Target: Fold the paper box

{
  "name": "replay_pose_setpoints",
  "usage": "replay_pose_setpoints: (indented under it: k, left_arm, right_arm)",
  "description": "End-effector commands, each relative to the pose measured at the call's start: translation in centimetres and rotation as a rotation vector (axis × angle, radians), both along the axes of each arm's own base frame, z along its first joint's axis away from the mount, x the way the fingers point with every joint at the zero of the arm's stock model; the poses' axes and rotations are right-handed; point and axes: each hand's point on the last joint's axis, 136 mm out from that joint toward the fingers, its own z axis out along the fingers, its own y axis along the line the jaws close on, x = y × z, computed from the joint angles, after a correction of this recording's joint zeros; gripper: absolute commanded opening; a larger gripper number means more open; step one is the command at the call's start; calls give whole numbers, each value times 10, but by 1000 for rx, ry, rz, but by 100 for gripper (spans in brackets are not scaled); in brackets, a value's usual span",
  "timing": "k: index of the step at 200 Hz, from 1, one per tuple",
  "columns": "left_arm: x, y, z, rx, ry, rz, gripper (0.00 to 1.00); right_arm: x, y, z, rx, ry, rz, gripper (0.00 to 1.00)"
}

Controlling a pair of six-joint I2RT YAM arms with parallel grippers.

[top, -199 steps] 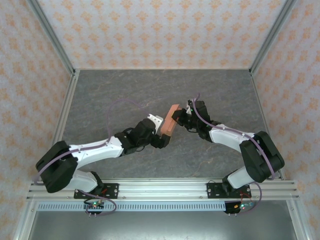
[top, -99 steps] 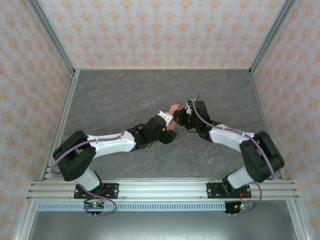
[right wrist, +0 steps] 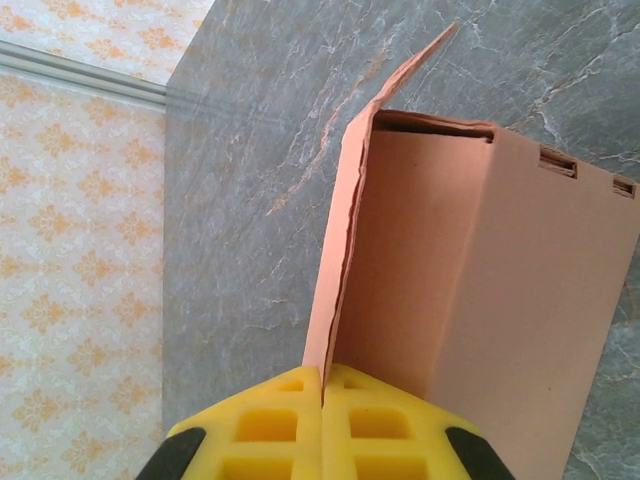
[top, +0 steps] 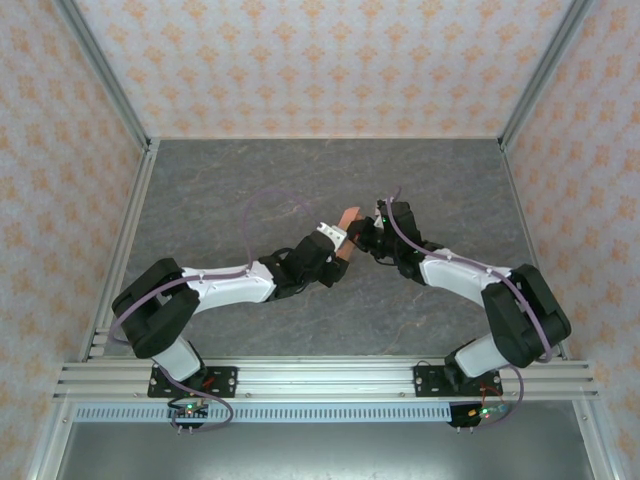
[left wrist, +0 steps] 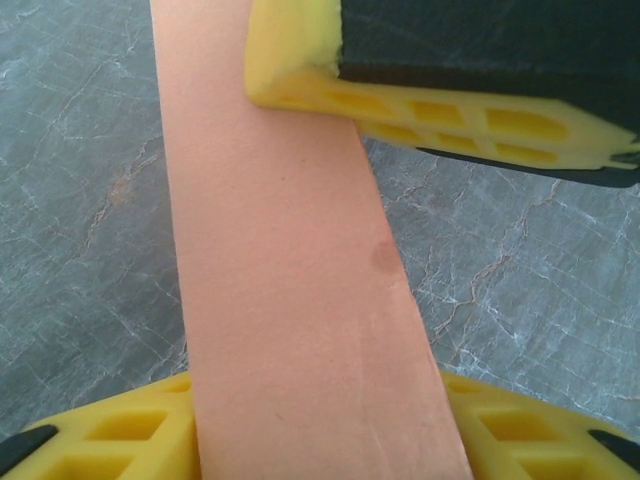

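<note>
The salmon paper box (top: 347, 217) hangs above the table's middle between both arms. My right gripper (top: 363, 233) is shut on the box's thin side wall; in the right wrist view its yellow fingertips (right wrist: 322, 375) pinch that double wall edge, with the half-folded box (right wrist: 480, 280) to the right, its end open. My left gripper (top: 338, 248) is at the box from the left. In the left wrist view a box panel (left wrist: 300, 280) runs between the two yellow fingers (left wrist: 420, 110). The upper finger over the panel is my right gripper's, and my left gripper's two stand at the panel's edges below.
Grey marble-patterned table (top: 250, 180) all round the box, walled by patterned panels with aluminium posts (top: 105, 70) at the corners. Both arm bases sit on the rail (top: 320, 380) at the near edge.
My left arm has reached forward to the box and its jaws have narrowed around a panel. The box now shows smaller, more edge-on from above. The right arm has stayed put.
</note>
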Motion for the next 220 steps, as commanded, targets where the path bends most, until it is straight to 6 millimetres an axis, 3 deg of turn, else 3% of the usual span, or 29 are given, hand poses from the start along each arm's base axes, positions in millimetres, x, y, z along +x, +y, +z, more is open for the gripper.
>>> replay_pose_setpoints:
  k: [1,35,59,69,98,146,177,220]
  left_arm:
    - [3,-1,13,-5,-70,-23,45]
    - [2,8,15,9,-84,-79,41]
    - [5,17,24,-6,-94,-133,40]
    - [6,20,28,-13,-98,-165,38]
    - [7,24,43,-45,-87,-279,36]
    - [8,37,71,24,-69,-430,32]
    - [0,48,70,48,11,-557,35]
    - [-7,55,70,81,-37,-656,35]
  right_arm:
    - [-4,-12,-2,-64,0,-16,11]
    - [-8,-33,26,-124,-84,-20,27]
    - [-19,-51,49,-262,-210,36,36]
    - [-24,-56,63,-329,-284,84,37]
    - [-32,-63,80,-492,-429,221,39]
    - [-18,-73,104,-686,-682,333,41]
    - [-10,-79,100,-770,-820,396,40]
    - [-24,-64,73,-799,-937,590,40]
